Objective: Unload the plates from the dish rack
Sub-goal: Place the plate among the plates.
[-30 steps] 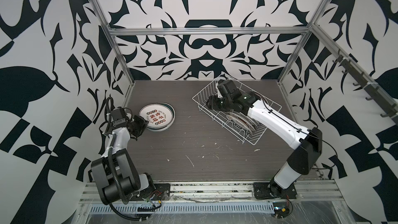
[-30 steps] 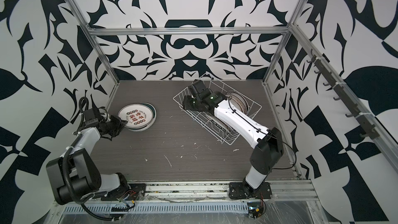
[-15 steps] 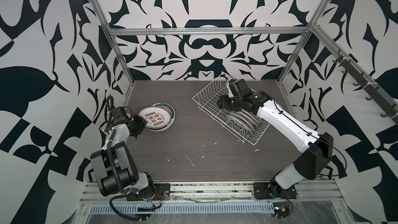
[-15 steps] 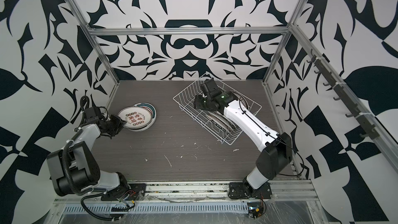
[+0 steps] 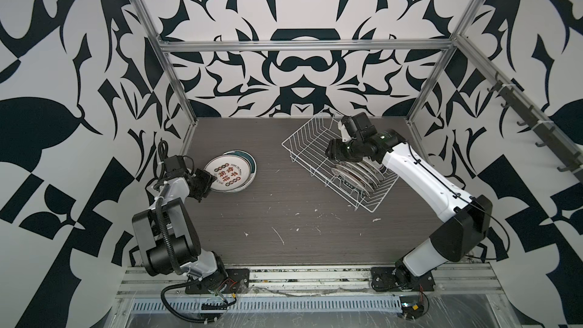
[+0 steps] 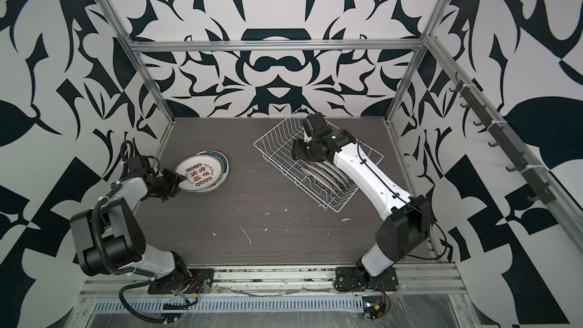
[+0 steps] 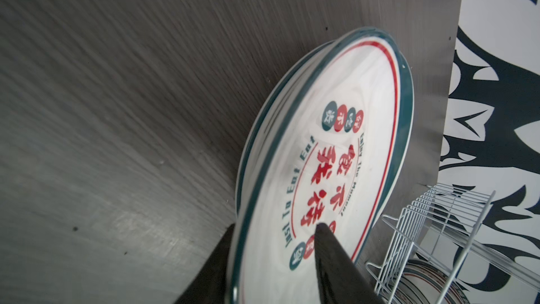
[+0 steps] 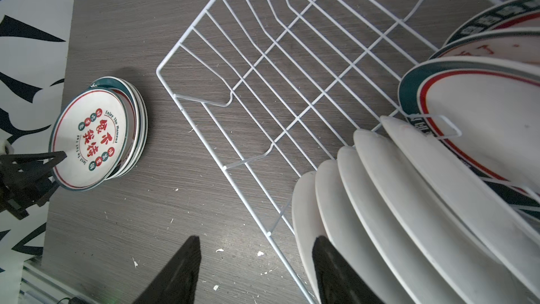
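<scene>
Top plate point(image 7: 336, 156) on the left is showing "Just To Eat Eat" and "Enjoy The Moment" in green, flanking big red Chinese characters. Rim lettering on racked plates point(image 8: 482, 106) is coming out unreadable.

Open table point(image 5: 284, 216), dish rack point(image 5: 306, 141) far half free — plates point(image 5: 350, 175) crowd near half

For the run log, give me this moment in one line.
left gripper: open, astride rim of top green-rimmed white plate on stack | right gripper: open over upright white plates in white wire dish rack
</scene>
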Tool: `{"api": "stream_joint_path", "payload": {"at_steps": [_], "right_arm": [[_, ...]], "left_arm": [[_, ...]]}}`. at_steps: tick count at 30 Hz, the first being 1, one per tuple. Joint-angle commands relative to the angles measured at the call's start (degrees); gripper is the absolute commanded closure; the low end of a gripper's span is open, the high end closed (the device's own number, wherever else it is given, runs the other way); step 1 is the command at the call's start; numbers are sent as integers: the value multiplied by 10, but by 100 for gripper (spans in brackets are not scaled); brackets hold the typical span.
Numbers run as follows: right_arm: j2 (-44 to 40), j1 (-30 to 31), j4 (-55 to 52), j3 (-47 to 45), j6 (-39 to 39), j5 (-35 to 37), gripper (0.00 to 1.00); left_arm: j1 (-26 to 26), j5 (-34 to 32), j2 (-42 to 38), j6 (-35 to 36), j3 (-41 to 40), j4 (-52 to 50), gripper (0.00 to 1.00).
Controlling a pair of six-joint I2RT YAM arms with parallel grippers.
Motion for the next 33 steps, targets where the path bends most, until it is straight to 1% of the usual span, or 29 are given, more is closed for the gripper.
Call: {"api": "stream_joint_path", "payload": {"at_steps": [1, 10, 13, 16, 18, 25, 27, 28, 30, 33], "right_arm": [[-8, -7, -21, 32, -29, -5, 35], [-10, -17, -32, 34, -45, -12, 35], [-11, -19, -32, 32, -49, -14, 35], [-9, -21, -32, 31, -53, -17, 35], [-7, -21, -32, 31, -55, -19, 35], [2, -24, -34, 32, -63, -26, 35], [6, -25, -38, 34, -67, -26, 34], [8, -25, -39, 34, -69, -27, 34], [11, -27, -40, 35, -73, -27, 34], [16, -29, -44, 36, -78, -28, 34]], "left_arm": [[-1, -6, 9, 0, 23, -14, 53], [-18, -24, 35, -2, 50, -31, 44], [-24, -30, 41, -1, 58, -37, 43], [-34, -50, 50, 4, 75, -58, 41], [-42, -59, 55, 7, 86, -72, 39], [-55, -57, 63, 9, 98, -77, 29], [-57, -57, 68, 10, 101, -78, 26], [-57, -56, 70, 11, 102, -79, 21], [-57, -55, 73, 15, 105, -82, 7], [-57, -55, 70, 17, 105, -83, 2]]}}
